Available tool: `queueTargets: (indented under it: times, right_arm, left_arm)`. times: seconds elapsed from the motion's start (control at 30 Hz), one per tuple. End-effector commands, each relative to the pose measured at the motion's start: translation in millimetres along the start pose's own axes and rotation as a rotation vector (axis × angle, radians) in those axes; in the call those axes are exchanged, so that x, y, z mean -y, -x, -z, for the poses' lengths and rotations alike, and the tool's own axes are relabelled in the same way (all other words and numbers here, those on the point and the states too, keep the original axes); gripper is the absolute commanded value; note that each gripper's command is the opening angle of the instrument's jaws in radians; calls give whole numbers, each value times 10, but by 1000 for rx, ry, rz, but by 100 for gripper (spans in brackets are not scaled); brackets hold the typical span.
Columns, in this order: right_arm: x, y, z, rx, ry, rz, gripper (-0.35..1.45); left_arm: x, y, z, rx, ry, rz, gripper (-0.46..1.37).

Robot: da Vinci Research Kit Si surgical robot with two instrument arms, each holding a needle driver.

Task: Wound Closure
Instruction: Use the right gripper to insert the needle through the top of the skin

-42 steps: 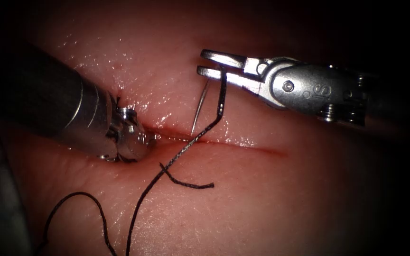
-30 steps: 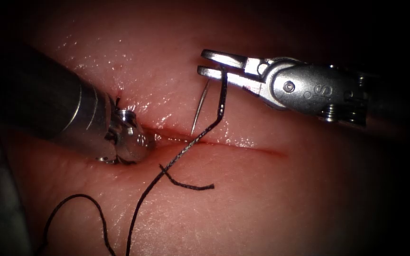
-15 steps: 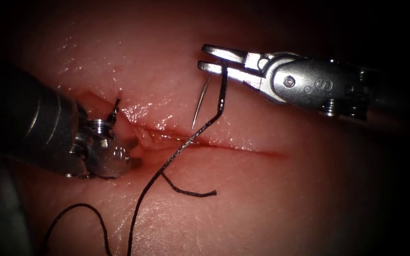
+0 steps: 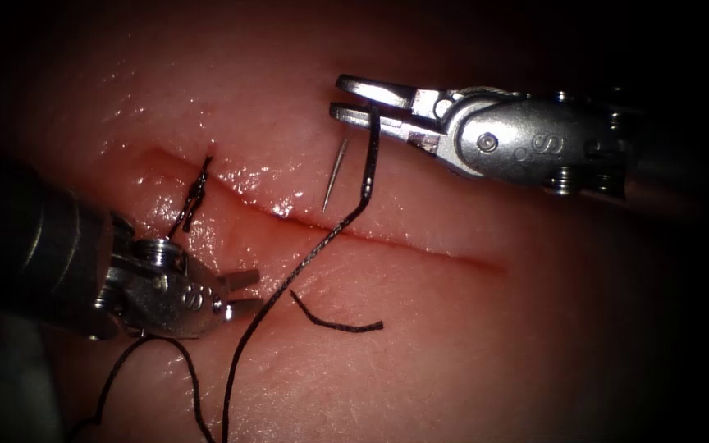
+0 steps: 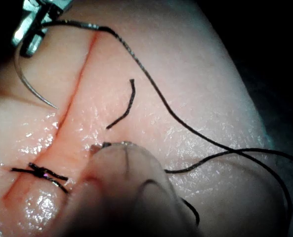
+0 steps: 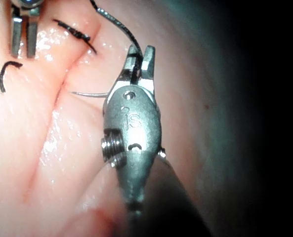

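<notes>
Now right claw point(image 4: 345, 97) clamps needle point(image 4: 368, 156) near its tail, free above tissue point(image 4: 469, 328), left claw point(image 4: 248, 294) apart, empty.

The rear stretch of the needle point(image 4: 335, 174) is hidden between the jaws of the right tool point(image 4: 353, 98), so the exact grip point along its curve cannot be read in the endoscope view. The thread point(image 4: 289, 279) is cut off by the lower edge of that view (its far end is not seen), and a loop of it is covered by the left tool point(image 4: 240, 293). In the left wrist view the left tool point(image 5: 114, 163) is blurred into a pale mass, and its jaws cannot be made out there. The shaft of the right tool point(image 6: 139, 61) is lost in darkness in the right wrist view.
</notes>
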Motion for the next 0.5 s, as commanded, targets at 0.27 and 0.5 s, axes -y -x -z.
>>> queueTargets:
  times: [0.27,0.5]
  right_arm:
    - [0,0,-15,-27,0,37,-35]
    - [-1,4,-28,-31,1,87,-35]
  left_arm:
    - [4,9,-5,-16,2,4,-1]
    - [1,21,-6,-20,2,18,-12]
